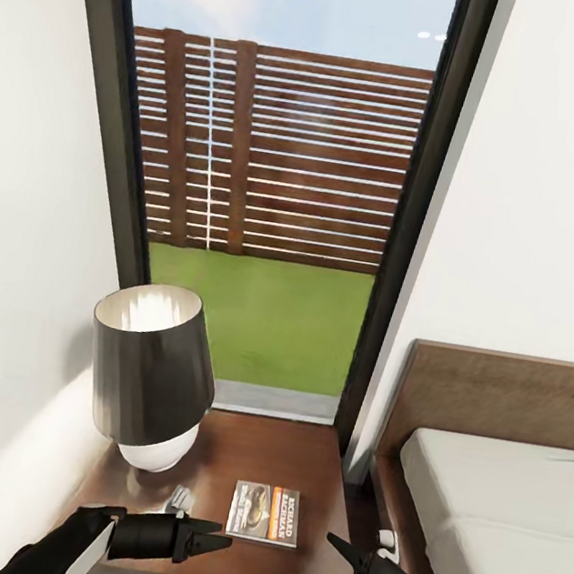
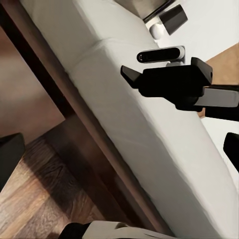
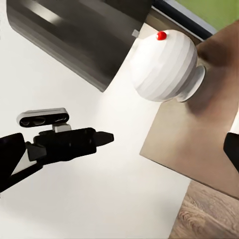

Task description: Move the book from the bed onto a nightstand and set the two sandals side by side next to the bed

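The book [image 1: 265,512] lies flat on the nightstand [image 1: 303,455], close to its front edge and to the right of the lamp. My left gripper [image 1: 217,539] hovers just left of the book, open and empty, its fingers [image 2: 10,154] spread wide in the left wrist view. My right gripper [image 1: 336,545] hangs open and empty between the nightstand and the bed [image 1: 502,512], a little right of the book. The mattress [image 2: 149,114] and the dark bed frame [image 2: 59,89] run across the left wrist view. The sandals are out of view.
A lamp [image 1: 151,368] with a dark shade and white base [image 3: 167,64] stands on the nightstand's left half. A tall black-framed window [image 1: 266,183] is behind, white walls on both sides. The brown headboard [image 1: 492,391] rises at right. Wood floor [image 2: 35,194] lies beside the bed.
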Controlling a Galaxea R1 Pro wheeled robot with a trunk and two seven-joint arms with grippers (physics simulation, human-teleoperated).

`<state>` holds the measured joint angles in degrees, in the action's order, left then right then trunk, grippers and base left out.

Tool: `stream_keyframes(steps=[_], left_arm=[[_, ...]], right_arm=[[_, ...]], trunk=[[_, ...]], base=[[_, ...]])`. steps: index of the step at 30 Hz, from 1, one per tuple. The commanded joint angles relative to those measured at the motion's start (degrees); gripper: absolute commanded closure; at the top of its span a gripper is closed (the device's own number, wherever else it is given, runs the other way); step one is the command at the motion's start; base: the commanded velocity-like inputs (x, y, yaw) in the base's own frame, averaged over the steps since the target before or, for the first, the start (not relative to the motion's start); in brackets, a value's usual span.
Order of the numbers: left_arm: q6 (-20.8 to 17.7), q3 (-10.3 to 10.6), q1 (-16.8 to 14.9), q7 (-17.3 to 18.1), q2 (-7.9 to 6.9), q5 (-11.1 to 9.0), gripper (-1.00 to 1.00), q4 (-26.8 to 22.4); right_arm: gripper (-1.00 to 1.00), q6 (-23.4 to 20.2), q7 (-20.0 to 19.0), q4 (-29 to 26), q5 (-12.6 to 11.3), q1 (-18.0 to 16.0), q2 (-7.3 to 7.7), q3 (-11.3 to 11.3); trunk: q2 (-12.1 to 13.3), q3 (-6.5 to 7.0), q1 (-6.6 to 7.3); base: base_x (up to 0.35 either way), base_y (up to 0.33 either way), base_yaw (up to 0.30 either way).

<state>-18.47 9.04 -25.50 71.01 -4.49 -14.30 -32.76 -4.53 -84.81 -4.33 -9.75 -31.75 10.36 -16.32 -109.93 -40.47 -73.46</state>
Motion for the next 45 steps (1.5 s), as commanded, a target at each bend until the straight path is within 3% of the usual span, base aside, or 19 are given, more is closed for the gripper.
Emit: stream_keyframes(steps=[1,6,13,16,19,21,22,23,26,27,28,30,33,34,35,38,45], left_arm=[[-0.6,0.36,-0.02,0.0,-0.08,-0.55,-1.0,-0.02],[-0.57,0.43,0.01,-0.9,-0.08,-0.57,-1.0,0.03],[-0.13,0.45,0.63,-7.1,0.6,-0.55,-1.0,0.31],[1.48,0.39,0.75,-9.46,0.74,-0.53,-1.0,3.58],[6.68,0.43,0.79,-11.22,0.87,-0.43,-1.0,9.55],[12.06,0.44,0.8,-14.14,0.99,-0.39,-1.0,13.47],[15.72,0.44,0.8,-17.84,1.03,-0.35,-1.0,17.53],[16.3,0.44,0.8,-18.61,1.04,-0.32,-1.0,18.55],[19.37,0.71,0.81,-21.58,1.06,-0.2,-1.0,24.29],[21.43,0.97,0.81,-22.29,1.06,0.03,-1.0,27.02],[22.14,1.08,0.82,-22.54,1.06,0.2,-1.0,27.92],[24.95,1.47,1.27,-26.79,1.0,2.37,-1.0,30.99],[25.5,1.54,3.76,-31.44,0.98,3.57,-1.0,31.5],[25.59,1.56,5.06,-33.07,0.98,3.84,-1.0,31.58],[25.72,1.57,6.64,-35.18,1.02,4.1,-1.0,31.64],[25.81,1.58,8.09,-38.32,1.02,4.28,-1.0,31.69],[25.89,1.58,9.43,-41.45,0.89,4.29,-1.0,31.71]], right_arm=[[-1.0,-0.48,-0.15,0.02,-0.26,-0.01,0.01,0.15],[-1.0,-0.48,-0.09,0.02,-0.2,-0.03,0.01,0.15],[-1.0,-0.41,-0.1,3.05,-0.18,0.02,0.04,0.21],[-1.0,1.17,-0.06,5.4,-0.18,0.02,0.08,0.23],[-1.0,4.17,0.77,7.42,-0.18,0.26,0.09,0.23],[-1.0,5.32,3.71,8.24,-0.18,1.64,0.09,0.23],[-1.0,5.83,8.98,8.58,-0.18,3.48,0.04,0.24],[-1.0,5.9,10.38,8.62,-0.18,3.81,0.05,0.24],[-1.0,6.12,19.18,8.8,-0.06,4.77,0.01,0.24],[-1.0,6.14,23.95,8.88,0.48,4.96,-0.03,0.24],[-1.0,6.14,25.5,8.9,0.77,5.01,-0.04,0.24],[-1.0,5.97,33.61,9.03,2.79,5.18,-0.09,0.24],[-1.0,5.85,35.64,9.06,3.27,5.44,-0.14,0.24],[-1.0,5.82,36.1,9.06,3.36,6.72,-0.15,0.24],[-1.0,5.76,36.7,9.02,3.43,10.09,-0.16,0.24],[-1.0,5.75,37.24,8.99,3.47,13.52,-0.3,0.24],[-1.0,5.76,37.46,8.93,3.51,15.15,-0.49,0.24]], trunk=[[0.39,0.13,0.23],[2.39,1.02,1.33],[5.2,2.28,2.87],[6.41,2.82,3.53],[7.61,3.36,4.19],[8.41,3.72,4.63],[8.81,3.9,4.85],[9.21,4.08,5.07],[10.42,4.62,5.72],[10.82,4.79,5.94],[11.22,4.97,6.16],[12.02,5.33,6.6],[13.22,5.87,7.26],[13.62,6.05,7.48],[14.03,6.23,7.7],[14.83,6.59,8.14],[14.83,6.59,8.14]], base=[[0.0,0.0,0.0],[0.0,0.0,0.0],[0.0,0.0,0.0],[0.0,0.0,0.0],[0.0,0.0,0.0],[0.0,0.0,0.0],[0.0,0.0,0.0],[0.0,0.0,0.0],[0.0,0.0,0.0],[0.0,0.0,0.0],[0.0,0.0,0.0],[0.0,0.0,0.0],[0.0,0.0,0.0],[0.0,0.0,0.0],[0.0,0.0,0.0],[0.0,0.0,0.0],[0.0,0.0,0.0]])
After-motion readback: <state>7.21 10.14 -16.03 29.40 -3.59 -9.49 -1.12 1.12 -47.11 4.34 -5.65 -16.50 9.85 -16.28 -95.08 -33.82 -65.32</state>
